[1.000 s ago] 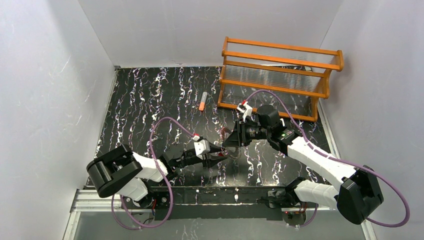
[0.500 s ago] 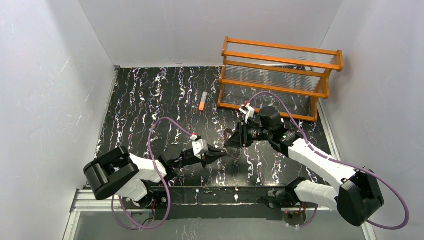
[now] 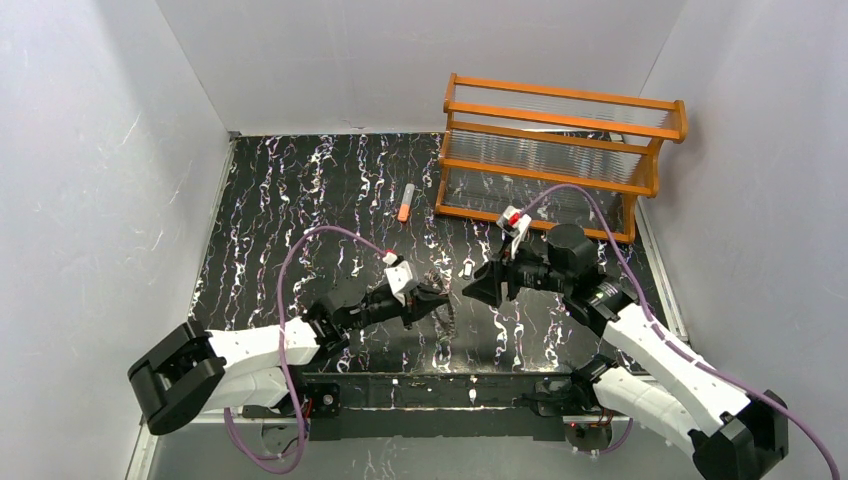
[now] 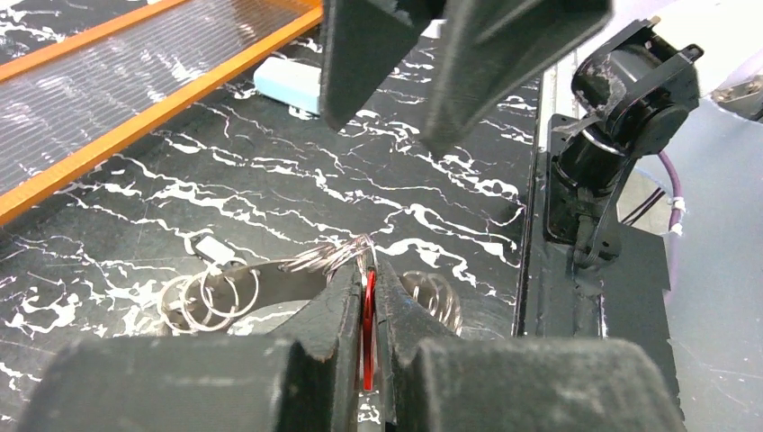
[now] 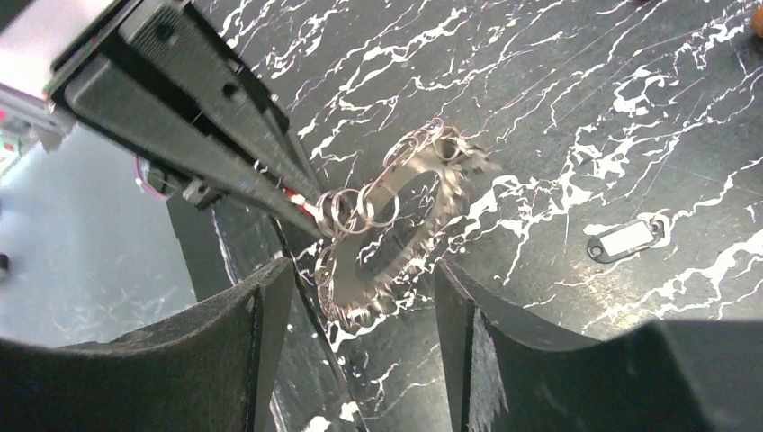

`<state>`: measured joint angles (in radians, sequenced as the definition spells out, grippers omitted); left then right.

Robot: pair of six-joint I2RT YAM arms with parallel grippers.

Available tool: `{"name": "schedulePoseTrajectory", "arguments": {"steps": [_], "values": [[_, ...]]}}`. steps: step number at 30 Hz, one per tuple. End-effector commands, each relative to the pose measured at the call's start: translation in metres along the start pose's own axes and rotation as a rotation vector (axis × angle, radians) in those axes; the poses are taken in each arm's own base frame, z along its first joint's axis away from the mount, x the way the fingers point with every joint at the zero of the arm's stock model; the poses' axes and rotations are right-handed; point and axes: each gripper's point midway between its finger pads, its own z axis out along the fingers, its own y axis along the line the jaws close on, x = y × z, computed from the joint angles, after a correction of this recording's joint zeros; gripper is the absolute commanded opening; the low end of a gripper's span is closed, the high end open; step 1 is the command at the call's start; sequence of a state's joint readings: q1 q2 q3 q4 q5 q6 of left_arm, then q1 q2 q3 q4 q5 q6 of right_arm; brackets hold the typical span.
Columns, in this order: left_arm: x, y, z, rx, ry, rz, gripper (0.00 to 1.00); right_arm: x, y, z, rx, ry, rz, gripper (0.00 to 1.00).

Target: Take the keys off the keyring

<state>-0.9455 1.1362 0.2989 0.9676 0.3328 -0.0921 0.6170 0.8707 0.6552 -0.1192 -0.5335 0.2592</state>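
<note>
Gripping a red key (image 4: pixel 369 326), the left gripper (image 4: pixel 370 270) has its jaws shut tight on it, raised over the near part of the table (image 3: pixel 300 200).
- Keyring (image 5: pixel 353 290): toothed metal disc just beyond the left fingertips, linked to them through a bunch of small wire rings (image 5: pixel 360 209). Tilted. Clear of the table.
- Right gripper (image 3: pixel 478 287): faces the left one from the other side with its jaws apart. In the right wrist view the keyring sits in the gap between the fingers (image 5: pixel 225 360); contact unclear.
- Dark-and-white key (image 5: pixel 630 238): loose and flat on the table, just beside the keyring and apart from it.
- Right arm crosses the table's right half and hides part of it from above.
- Tube (image 3: pixel 404 205): orange and grey, lying mid-table, well apart from both grippers.
- Clip (image 4: pixel 288 79): pale, on the table at the foot of the rack.
- Rack (image 3: pixel 560 150): orange, far right corner, upright.
</note>
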Motion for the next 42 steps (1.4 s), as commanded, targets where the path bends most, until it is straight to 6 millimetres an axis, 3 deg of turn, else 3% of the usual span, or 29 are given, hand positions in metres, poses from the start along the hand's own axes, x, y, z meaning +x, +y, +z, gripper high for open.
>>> {"name": "schedulePoseTrajectory", "arguments": {"steps": [1,8,19,27,42], "values": [[-0.014,0.004,0.003,-0.016,0.028,0.029,0.0,0.005,0.007,-0.006,-0.074,-0.027,-0.2,0.64],[-0.016,-0.001,0.005,0.016,0.052,0.035,0.0,0.011,0.028,-0.004,-0.258,-0.061,-0.372,0.53],[-0.019,-0.003,0.007,0.032,0.066,0.038,0.0,0.011,0.02,0.012,-0.263,-0.147,-0.496,0.53],[-0.018,-0.003,0.007,0.029,0.07,0.035,0.0,0.018,0.023,0.027,-0.302,-0.139,-0.521,0.46],[-0.023,-0.005,0.007,0.04,0.06,0.034,0.0,0.028,0.018,0.039,-0.281,-0.108,-0.54,0.06]]}}
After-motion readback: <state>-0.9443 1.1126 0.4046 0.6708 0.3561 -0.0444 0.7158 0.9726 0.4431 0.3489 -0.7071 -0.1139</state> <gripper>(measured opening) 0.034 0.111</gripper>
